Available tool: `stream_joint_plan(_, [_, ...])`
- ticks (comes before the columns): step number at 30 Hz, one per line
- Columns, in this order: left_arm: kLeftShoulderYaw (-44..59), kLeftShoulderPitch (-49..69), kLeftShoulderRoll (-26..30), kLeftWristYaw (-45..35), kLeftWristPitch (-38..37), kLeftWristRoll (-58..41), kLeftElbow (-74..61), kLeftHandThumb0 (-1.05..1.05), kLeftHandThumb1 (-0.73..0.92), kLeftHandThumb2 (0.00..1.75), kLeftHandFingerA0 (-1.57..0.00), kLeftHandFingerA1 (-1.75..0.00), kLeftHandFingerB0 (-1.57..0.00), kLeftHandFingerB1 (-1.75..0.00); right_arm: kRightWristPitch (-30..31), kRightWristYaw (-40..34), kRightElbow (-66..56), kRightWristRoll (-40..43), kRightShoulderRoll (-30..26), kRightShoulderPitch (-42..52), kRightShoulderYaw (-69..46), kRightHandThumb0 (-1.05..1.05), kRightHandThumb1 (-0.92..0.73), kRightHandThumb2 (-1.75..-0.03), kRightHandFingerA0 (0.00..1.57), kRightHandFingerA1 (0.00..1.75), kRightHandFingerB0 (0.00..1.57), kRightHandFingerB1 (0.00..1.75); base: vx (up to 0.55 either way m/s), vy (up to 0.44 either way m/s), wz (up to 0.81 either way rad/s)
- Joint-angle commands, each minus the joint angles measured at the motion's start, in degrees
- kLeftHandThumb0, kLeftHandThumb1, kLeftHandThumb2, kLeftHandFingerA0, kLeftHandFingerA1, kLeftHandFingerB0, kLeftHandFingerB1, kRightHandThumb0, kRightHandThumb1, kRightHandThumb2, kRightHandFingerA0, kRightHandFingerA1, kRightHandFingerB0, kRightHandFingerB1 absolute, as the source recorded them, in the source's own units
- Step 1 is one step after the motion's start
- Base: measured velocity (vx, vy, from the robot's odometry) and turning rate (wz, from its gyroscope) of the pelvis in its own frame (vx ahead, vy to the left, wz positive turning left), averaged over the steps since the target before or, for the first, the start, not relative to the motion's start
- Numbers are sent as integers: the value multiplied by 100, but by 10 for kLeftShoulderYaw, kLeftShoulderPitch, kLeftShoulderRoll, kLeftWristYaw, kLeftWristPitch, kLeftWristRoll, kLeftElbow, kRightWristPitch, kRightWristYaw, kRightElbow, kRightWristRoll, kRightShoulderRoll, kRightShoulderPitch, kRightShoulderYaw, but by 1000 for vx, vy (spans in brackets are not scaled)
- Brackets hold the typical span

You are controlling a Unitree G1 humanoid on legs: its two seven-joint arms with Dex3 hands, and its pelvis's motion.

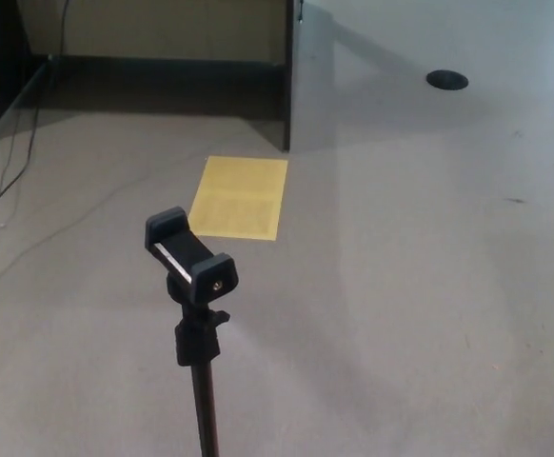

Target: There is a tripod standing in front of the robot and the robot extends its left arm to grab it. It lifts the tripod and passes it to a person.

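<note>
Tripod (199,314) upright on floor (429,286), phone clamp (189,255) empty

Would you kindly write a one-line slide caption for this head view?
Black tripod with an empty phone clamp stands upright on grey floor, a yellow sheet lying beyond it; no robot hand in view.

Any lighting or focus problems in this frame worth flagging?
Head view: soft overall, with mild grain; the tripod and its phone clamp are readable but not crisp. Lighting is even and dim, without glare; a dark shadowed recess sits under the desk. The yellow sheet shows only faint markings.
</note>
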Motion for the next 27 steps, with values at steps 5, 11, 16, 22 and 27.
stream_joint_plan(5, [56, 30, -18, -57, -44, -64, -20, -43, 43, 62, -18, -37, -14, -32, -36, -11, 18, -11, -12, 9, 8, -39, -69, -61, 67, 42, 44, 35, 0, 0, 0])
stream_joint_plan(11, [76, 31, -40, -121, 2, -114, -155, -29, 27, 84, -1, -48, 0, -47, -30, -7, 31, -6, -14, -5, 4, -39, -68, -61, 70, 43, 45, 35, 0, 0, 0])
stream_joint_plan(16, [66, 1, -45, -146, 48, -123, -250, -30, 22, 82, -1, -47, 0, -48, -37, -13, 33, -8, -13, -2, 7, -38, -68, -60, 72, 43, 45, 35, 0, 0, 0])
stream_joint_plan(22, [38, -34, -74, -165, 148, -148, -360, -31, 17, 79, -2, -48, 0, -48, -41, -20, 36, -8, -7, 9, 7, -38, -68, -60, 66, 41, 45, 35, 0, 0, 0])
stream_joint_plan(27, [9, -90, -96, -159, 212, -141, -403, -31, 13, 78, -3, -49, 0, -47, -37, -15, 39, -4, -4, 1, 5, -38, -69, -60, 67, 42, 44, 35, 0, 0, 0])
